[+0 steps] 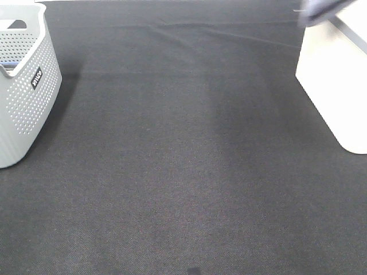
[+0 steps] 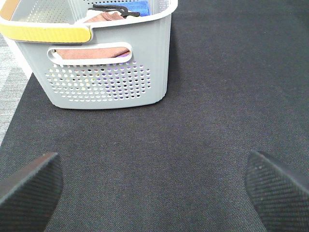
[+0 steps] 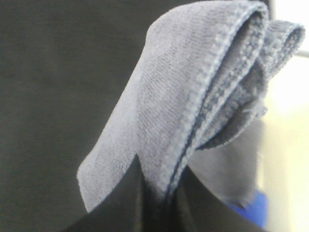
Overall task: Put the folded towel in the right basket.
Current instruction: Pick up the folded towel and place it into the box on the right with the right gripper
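I'm seeing the right claw (image 3: 157,205) pinching the folded grey-blue towel (image 3: 193,96), its layers sticking out from between the closed fingers. In the high view the towel is showing as a blur at the top rim of the white right basket (image 1: 332,86); I can't tell whether it's over it or inside. The left claw (image 2: 154,188) is hanging wide open over the black mat (image 1: 183,172), gripping nothing. It's facing the grey left basket (image 2: 111,77), which is holding a pinkish cloth (image 2: 91,52) and a blue cloth (image 2: 133,6).

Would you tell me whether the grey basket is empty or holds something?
Not empty: the left wrist view shows the grey basket holding a reddish-brown cloth, behind its handle slot, and a blue cloth.
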Robot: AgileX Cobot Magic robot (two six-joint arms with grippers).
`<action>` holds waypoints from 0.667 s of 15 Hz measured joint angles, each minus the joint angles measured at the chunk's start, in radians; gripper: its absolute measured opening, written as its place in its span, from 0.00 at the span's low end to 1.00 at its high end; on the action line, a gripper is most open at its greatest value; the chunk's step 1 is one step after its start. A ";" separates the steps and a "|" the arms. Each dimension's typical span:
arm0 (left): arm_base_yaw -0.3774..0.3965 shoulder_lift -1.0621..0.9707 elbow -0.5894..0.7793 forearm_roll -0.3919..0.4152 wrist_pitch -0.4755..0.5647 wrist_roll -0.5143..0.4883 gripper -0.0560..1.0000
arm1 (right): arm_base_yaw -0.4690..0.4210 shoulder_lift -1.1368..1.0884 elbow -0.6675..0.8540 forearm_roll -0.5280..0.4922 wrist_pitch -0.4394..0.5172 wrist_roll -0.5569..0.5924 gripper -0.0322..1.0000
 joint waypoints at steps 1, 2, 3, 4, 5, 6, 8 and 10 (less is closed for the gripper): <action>0.000 0.000 0.000 0.000 0.000 0.000 0.98 | -0.048 -0.005 0.000 0.000 0.005 0.008 0.12; 0.000 0.000 0.000 0.000 0.000 0.000 0.98 | -0.084 -0.006 0.000 0.003 0.008 0.015 0.12; 0.000 0.000 0.000 0.000 0.000 0.000 0.98 | -0.115 -0.006 0.000 0.012 0.010 0.025 0.12; 0.000 0.000 0.000 0.000 0.000 0.000 0.98 | -0.142 -0.001 0.000 0.029 0.017 0.025 0.12; 0.000 0.000 0.000 0.000 0.000 0.000 0.98 | -0.162 0.009 0.000 0.048 0.023 0.025 0.12; 0.000 0.000 0.000 0.000 0.000 0.000 0.98 | -0.175 0.040 0.000 0.065 0.039 0.025 0.12; 0.000 0.000 0.000 0.000 0.000 0.000 0.98 | -0.183 0.101 0.000 0.089 0.094 0.025 0.12; 0.000 0.000 0.000 0.000 0.000 0.000 0.98 | -0.184 0.136 0.000 0.106 0.118 0.025 0.12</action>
